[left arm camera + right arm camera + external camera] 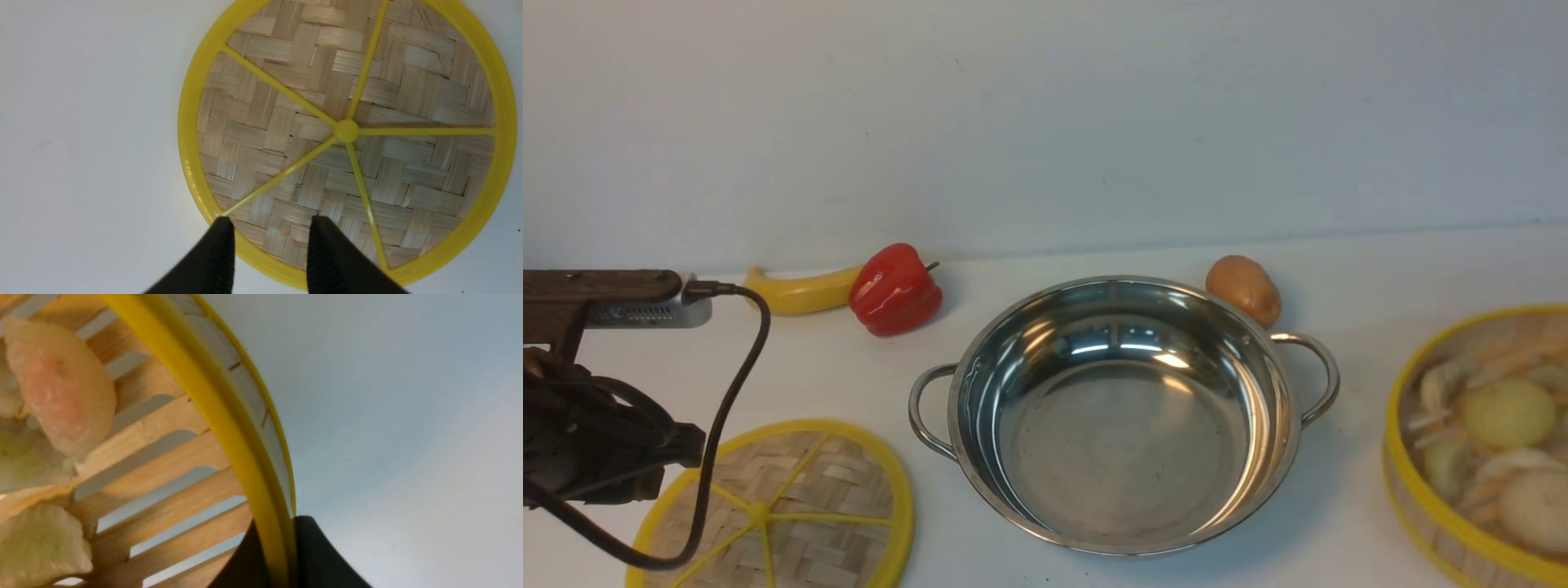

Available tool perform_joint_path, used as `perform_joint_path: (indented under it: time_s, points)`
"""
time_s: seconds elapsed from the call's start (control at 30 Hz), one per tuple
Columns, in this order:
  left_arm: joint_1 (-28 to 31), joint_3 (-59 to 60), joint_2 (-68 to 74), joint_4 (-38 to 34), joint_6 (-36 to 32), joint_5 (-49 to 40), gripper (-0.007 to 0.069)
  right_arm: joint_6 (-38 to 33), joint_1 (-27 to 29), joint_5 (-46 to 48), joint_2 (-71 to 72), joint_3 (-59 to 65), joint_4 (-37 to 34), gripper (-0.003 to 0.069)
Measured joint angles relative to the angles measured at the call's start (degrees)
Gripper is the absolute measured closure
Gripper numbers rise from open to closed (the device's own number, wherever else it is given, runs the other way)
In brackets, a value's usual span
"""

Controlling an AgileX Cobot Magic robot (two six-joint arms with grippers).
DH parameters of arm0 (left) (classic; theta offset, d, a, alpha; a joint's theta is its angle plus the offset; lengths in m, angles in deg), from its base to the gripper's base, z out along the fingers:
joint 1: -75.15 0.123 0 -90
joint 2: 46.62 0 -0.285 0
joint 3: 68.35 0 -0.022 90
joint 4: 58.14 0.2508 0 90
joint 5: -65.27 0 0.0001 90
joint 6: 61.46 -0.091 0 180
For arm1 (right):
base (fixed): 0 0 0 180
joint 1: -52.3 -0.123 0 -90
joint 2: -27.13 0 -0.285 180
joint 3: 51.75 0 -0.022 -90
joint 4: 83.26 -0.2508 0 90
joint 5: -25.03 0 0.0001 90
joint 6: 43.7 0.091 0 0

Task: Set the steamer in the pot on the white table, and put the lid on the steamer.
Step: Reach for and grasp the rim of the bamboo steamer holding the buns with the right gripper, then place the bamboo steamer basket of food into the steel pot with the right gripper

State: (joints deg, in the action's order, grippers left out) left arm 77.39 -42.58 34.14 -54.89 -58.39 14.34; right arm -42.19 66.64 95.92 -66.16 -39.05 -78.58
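The pot [1123, 457] stands empty in the middle of the white table [1339, 269]. At the front left lies the lid [792, 506], flat on the table. My left gripper [271, 223] hovers open over the lid [347, 130] near its rim, nothing between its fingers [222, 249]. The steamer [1486, 441], with pale dumplings inside, is at the right edge of the front view. My right gripper [281, 539] is shut on the steamer's yellow rim [229, 428], one finger inside the wall and one outside. The front view does not show the right gripper.
A red pepper [895, 288] and a banana [796, 292] lie at the back left of the pot. A potato [1243, 289] sits just behind the pot's right handle [1313, 371]. My left arm and its cable [596, 457] overhang the lid's left side.
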Motion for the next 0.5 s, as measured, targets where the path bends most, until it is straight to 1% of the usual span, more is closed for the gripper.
perform_joint_path:
  time_s: [0.2, 0.33, 0.43, 0.47, 0.5]
  points:
    - [0.0, 0.0, 0.0, 0.0, 0.0, 0.0, 0.0384, -1.5, 0.0, 0.1, 0.0, -7.5, -4.7, 0.0599]
    - [0.0, 0.0, 0.0, 0.0, 0.0, 0.0, 0.0384, -3.1, -0.6, 0.2, -0.4, -11.1, -12.4, 0.0599]
    - [0.0, 0.0, 0.0, 0.0, 0.0, 0.0, 0.0384, -3.2, -3.9, 0.2, -1.7, -13.6, -15.6, 0.0599]
    - [0.0, 0.0, 0.0, 0.0, 0.0, 0.0, 0.0384, -2.9, -6.3, 0.2, -2.6, -14.7, -15.7, 0.0599]
    - [0.0, 0.0, 0.0, 0.0, 0.0, 0.0, 0.0384, -2.8, -6.3, 0.2, -2.8, -14.7, -15.7, 0.0599]
